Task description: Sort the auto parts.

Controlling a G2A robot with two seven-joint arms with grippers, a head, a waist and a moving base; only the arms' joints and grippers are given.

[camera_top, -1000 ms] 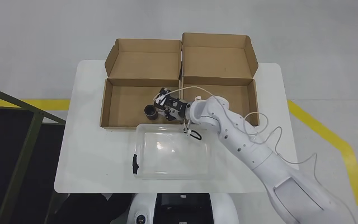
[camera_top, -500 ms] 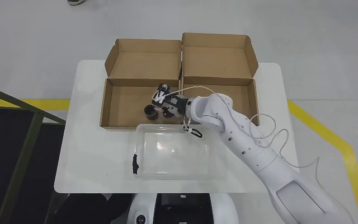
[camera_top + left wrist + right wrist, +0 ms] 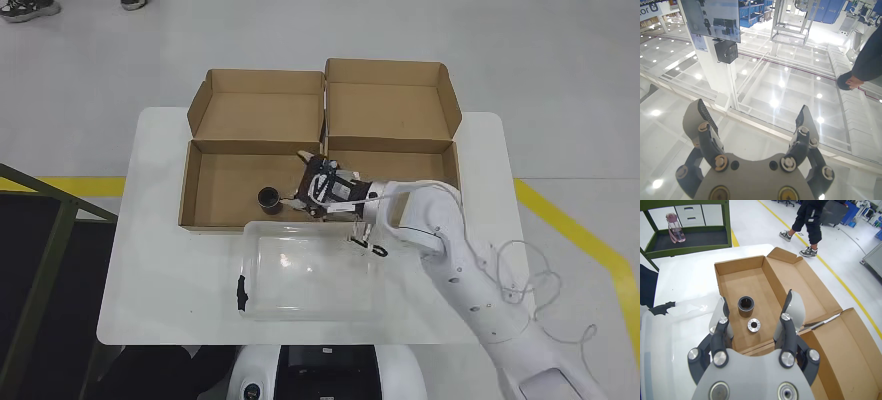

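Note:
A black cylindrical bushing [image 3: 746,306] stands upright on the floor of the left cardboard box [image 3: 745,279], with a smaller silver ring-shaped part [image 3: 754,325] beside it. In the top view the bushing [image 3: 268,198] sits near the front wall of that box [image 3: 225,170]. My right gripper [image 3: 757,299] hovers open over the box's front right corner, just behind both parts, with nothing between its fingers; the top view puts this gripper [image 3: 306,186] right of the bushing. My left gripper [image 3: 752,105] points up at the ceiling, open and holding nothing.
A second open cardboard box [image 3: 420,170] adjoins on the right. A clear plastic bin [image 3: 300,270] with a black clasp [image 3: 241,293] lies in front of both boxes. Both box lids [image 3: 260,100] stand open at the back. Beside the table is a green shelf [image 3: 687,237].
My right gripper has drawn back to the right, away from the black bushing, and the arm's elbow has swung right. The bushing has not moved.

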